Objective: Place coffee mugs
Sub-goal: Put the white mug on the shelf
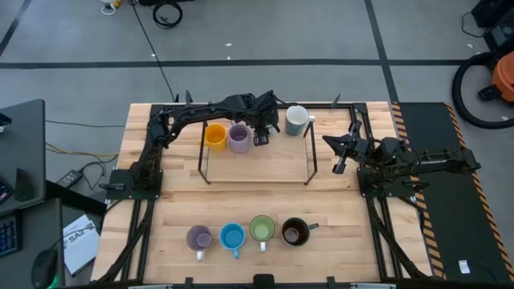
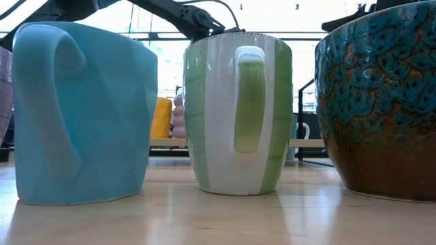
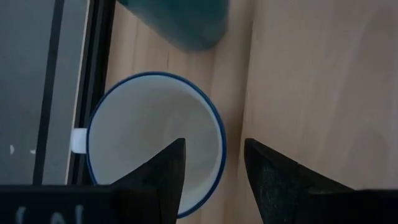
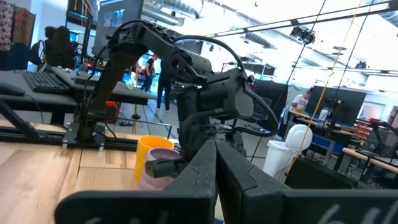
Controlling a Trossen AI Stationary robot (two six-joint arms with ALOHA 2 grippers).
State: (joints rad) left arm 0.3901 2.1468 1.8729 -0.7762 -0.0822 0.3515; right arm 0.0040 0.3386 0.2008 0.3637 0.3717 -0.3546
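Two hands: your left hand (image 1: pixel 261 138), fingers apart, sits above the white mug (image 3: pixel 155 140) (blue rim), right hand (image 1: pixel 340 165) closed at 3 o'clock.

Blk arms (image 1: pixel 201 112) — matte, cabled.

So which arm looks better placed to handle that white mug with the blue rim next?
Probably the left. Its gripper hangs open right over the white mug, one finger above its rim. The right gripper is shut and sits off to the side, away from any mug.
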